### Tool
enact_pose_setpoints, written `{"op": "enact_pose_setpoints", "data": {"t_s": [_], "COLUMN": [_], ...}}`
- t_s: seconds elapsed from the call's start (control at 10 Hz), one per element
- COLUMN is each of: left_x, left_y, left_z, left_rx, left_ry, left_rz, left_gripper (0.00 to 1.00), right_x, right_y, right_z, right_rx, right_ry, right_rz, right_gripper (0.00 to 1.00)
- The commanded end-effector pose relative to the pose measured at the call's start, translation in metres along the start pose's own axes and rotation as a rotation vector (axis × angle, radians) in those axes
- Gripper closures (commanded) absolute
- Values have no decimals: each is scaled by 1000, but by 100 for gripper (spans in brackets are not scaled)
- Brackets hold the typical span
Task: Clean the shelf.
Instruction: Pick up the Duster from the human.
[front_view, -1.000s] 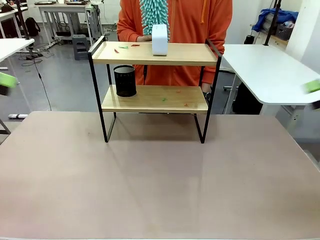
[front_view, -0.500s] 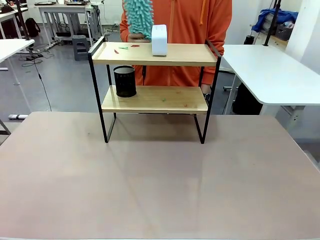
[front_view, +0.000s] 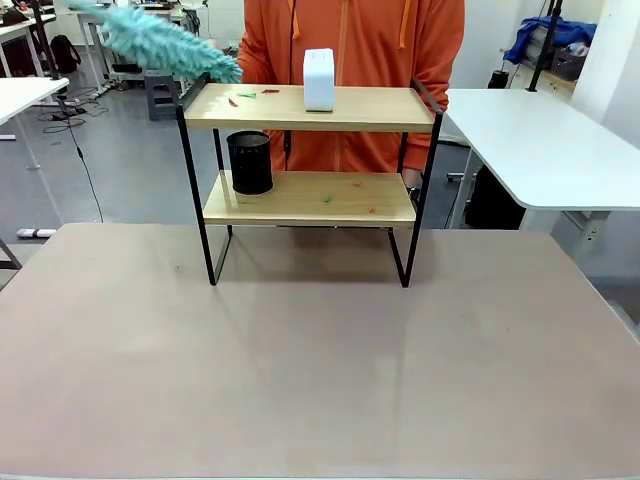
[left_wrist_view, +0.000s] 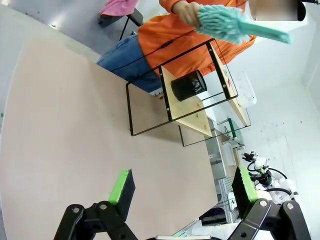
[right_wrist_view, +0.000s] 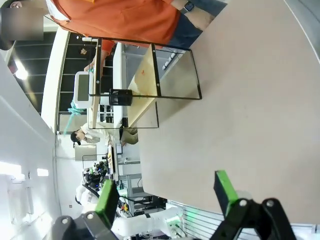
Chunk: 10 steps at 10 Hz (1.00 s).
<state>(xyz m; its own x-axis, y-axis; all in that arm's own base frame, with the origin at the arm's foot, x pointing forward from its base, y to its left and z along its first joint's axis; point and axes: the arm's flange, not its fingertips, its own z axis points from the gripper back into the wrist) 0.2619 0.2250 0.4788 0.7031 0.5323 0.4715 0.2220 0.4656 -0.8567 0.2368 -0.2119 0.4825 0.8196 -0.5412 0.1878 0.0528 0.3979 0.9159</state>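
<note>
Two hands gape empty: left hand (left_wrist_view: 183, 184), right hand (right_wrist_view: 166, 196). A duster (front_view: 160, 40) hovers upper left by the shelf (front_view: 370, 108).

A robotics lab: white desks (front_view: 540, 140), cables (front_view: 85, 165) trailing over grey floor (front_view: 140, 180).

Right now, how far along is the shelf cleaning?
Nothing looks done yet: coloured scraps lie on the top board of the shelf, left of the white box, with a few more on the lower board near the black cup. In hand: the person holds a teal duster raised by the shelf's top left corner. To do: sweeping both boards. The left pincer and right pincer are open and empty.
</note>
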Motion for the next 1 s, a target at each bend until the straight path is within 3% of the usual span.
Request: {"op": "enact_pose_setpoints", "data": {"t_s": [0.0,0.3,0.5,0.7,0.9], "left_x": [1,1,8,55,111], "left_y": [5,5,1,-22,-46], "left_z": [-2,-2,1,-25,-75], "left_rx": [-7,-7,-18,64,82], "left_ry": [-9,-9,30,87,200], "left_rz": [-22,-22,90,228,274], "left_gripper": [0,0,0,0,0], "right_x": [1,1,1,1,1], "right_y": [-3,-3,-3,-3,-3], "right_z": [2,2,2,2,2], "right_rx": [15,15,15,15,15], "right_ry": [-11,-11,-11,-11,-11], "right_rz": [20,20,20,20,20], "right_gripper": [0,0,0,0,0]}}
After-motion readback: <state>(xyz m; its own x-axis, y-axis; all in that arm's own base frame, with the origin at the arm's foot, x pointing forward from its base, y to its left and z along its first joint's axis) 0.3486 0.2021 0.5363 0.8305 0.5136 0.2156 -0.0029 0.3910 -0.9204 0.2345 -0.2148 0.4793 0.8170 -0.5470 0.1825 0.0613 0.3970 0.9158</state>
